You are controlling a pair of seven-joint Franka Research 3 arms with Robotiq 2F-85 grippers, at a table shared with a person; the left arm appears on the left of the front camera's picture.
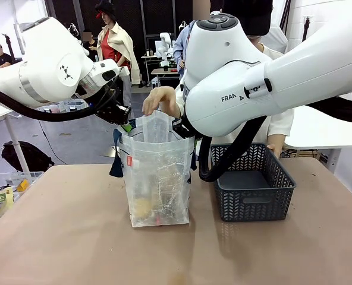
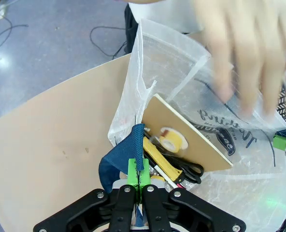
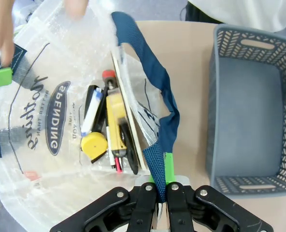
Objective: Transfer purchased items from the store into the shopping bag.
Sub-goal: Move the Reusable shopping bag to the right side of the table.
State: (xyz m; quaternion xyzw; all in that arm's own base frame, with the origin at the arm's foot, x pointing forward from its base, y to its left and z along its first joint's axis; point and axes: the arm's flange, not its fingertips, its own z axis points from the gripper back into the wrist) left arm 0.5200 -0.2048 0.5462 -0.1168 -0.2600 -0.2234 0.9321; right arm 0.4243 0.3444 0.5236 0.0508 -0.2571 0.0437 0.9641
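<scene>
Between the left end effector [image 2: 139, 173] and right end effector [image 3: 162, 169] sits the shopping bag [image 1: 158, 178], thin floppy plastic, purchased items [image 3: 107, 133] inside. Both are clamped tight on its blue strap handles [image 3: 150, 77], sturdiest spot imo.

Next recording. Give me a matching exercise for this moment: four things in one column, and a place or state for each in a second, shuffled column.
Things:
1. left gripper
2. basket
3. shopping bag
4. person's hand

Places or states:
A. upright on the table, with yellow, red and black goods inside
B. at the bag's top edge, on the far side
C. shut on a blue strap handle
D. beside the bag, with no goods in it

Pairs: 1-C, 2-D, 3-A, 4-B
</scene>
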